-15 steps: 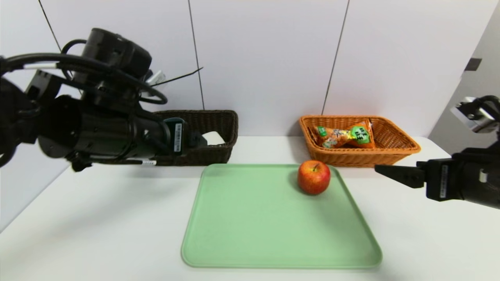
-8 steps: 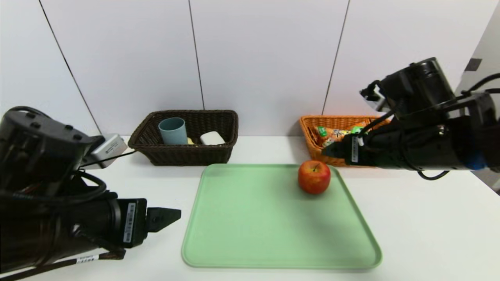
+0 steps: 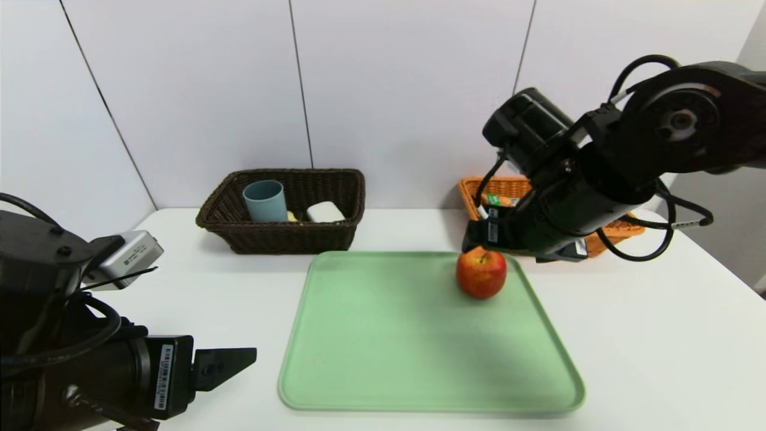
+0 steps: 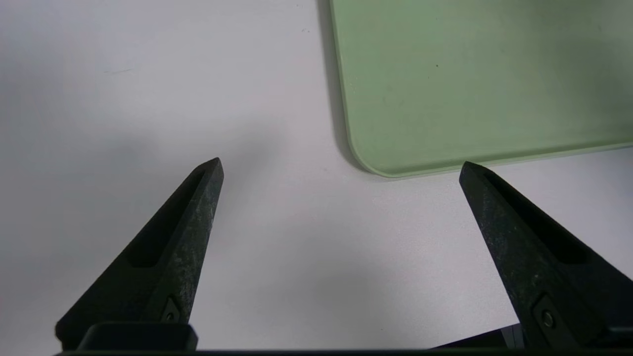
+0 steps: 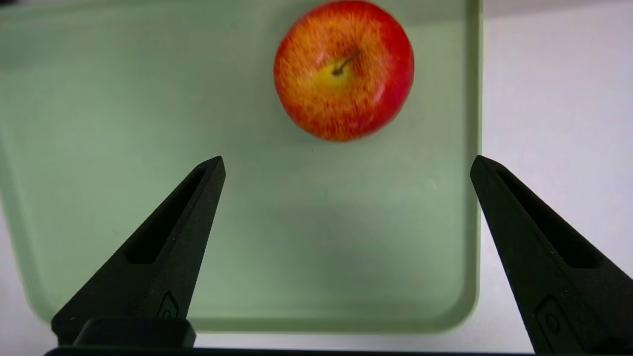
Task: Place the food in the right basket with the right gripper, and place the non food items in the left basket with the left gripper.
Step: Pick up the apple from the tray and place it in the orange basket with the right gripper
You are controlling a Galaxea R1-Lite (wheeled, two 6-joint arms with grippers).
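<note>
A red apple (image 3: 481, 273) sits on the far right part of the green tray (image 3: 383, 359). My right gripper (image 3: 474, 240) hangs open just above and in front of it, empty; in the right wrist view the apple (image 5: 343, 69) lies ahead of the spread fingertips (image 5: 212, 170). The orange right basket (image 3: 499, 187) is mostly hidden by the right arm; a snack packet (image 3: 493, 199) shows in it. The dark brown left basket (image 3: 281, 236) holds a blue cup (image 3: 264, 200) and a white block (image 3: 325, 211). My left gripper (image 3: 239, 360) is open over bare table at the front left.
In the left wrist view the tray's near left corner (image 4: 376, 163) lies just ahead of the left gripper (image 4: 340, 163). The white table (image 3: 658, 335) ends at a wall behind both baskets. The right arm's bulk stands over the right basket's front.
The left arm has drawn back from the left basket to the table's front left. The right arm has swung in from the right edge to hang over the apple.
</note>
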